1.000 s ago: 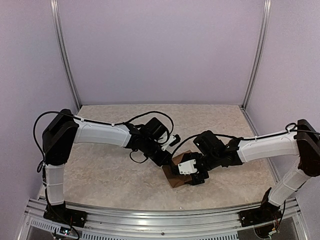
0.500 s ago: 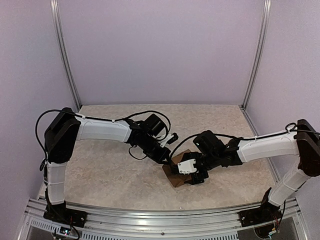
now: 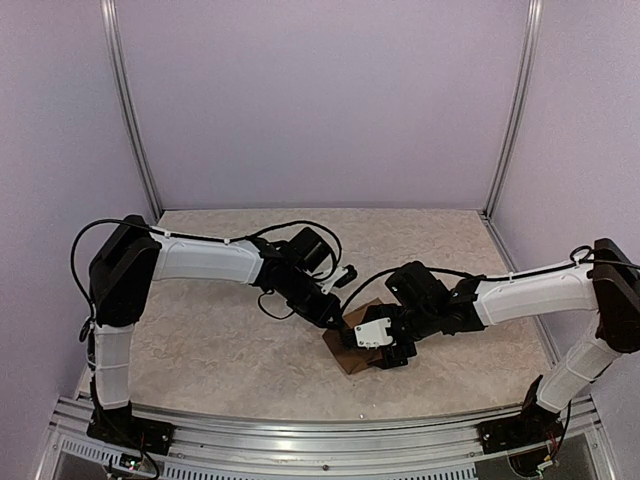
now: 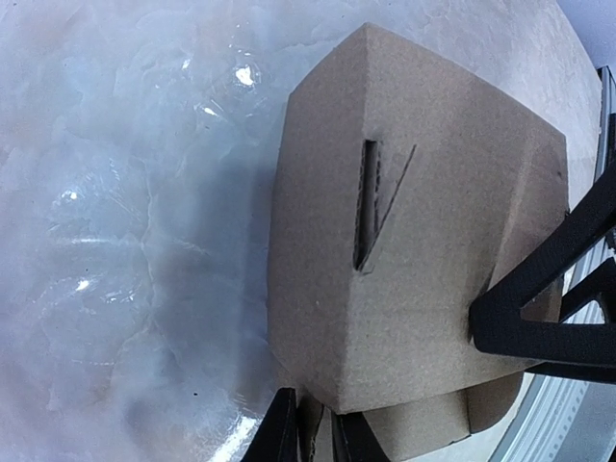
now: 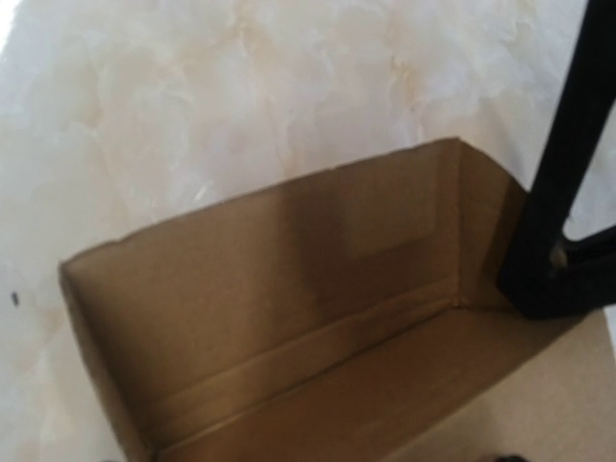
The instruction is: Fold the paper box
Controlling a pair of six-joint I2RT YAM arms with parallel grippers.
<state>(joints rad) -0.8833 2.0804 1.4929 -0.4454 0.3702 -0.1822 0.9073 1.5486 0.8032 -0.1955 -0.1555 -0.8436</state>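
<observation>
Brown cardboard, already raised into shape: the paper box (image 3: 350,356) sits on the marbled table (image 3: 220,340) between the two grippers, directly beneath the right gripper (image 3: 388,352) and just ahead of the left gripper (image 3: 333,318).

From the left wrist, one outer panel of the box fills the space beyond the left jaws. A narrow slit (image 4: 366,207) is cut in that panel, with a faint crease slanting off it. The left jaws stand close together at the panel's lower edge, with a thin strip of cardboard between them, but they are slightly open, not pinched on that edge of the box. A black finger frame (image 4: 539,318), apparently the other arm's, presses the same panel on the far side of these jaws.

From the right wrist, I look down into the box's open inside. Two walls stand up and meet at a corner, and the floor panel is creased flat. The right jaws stand wide open.

I judge the task well along. The walls are up and it reads as a box, but the top is open. A rounded flap (image 4: 423,423) hanging beside the left jaws appears untucked, and the slit appears empty.

I see no print, label or brand anywhere on the cardboard.
</observation>
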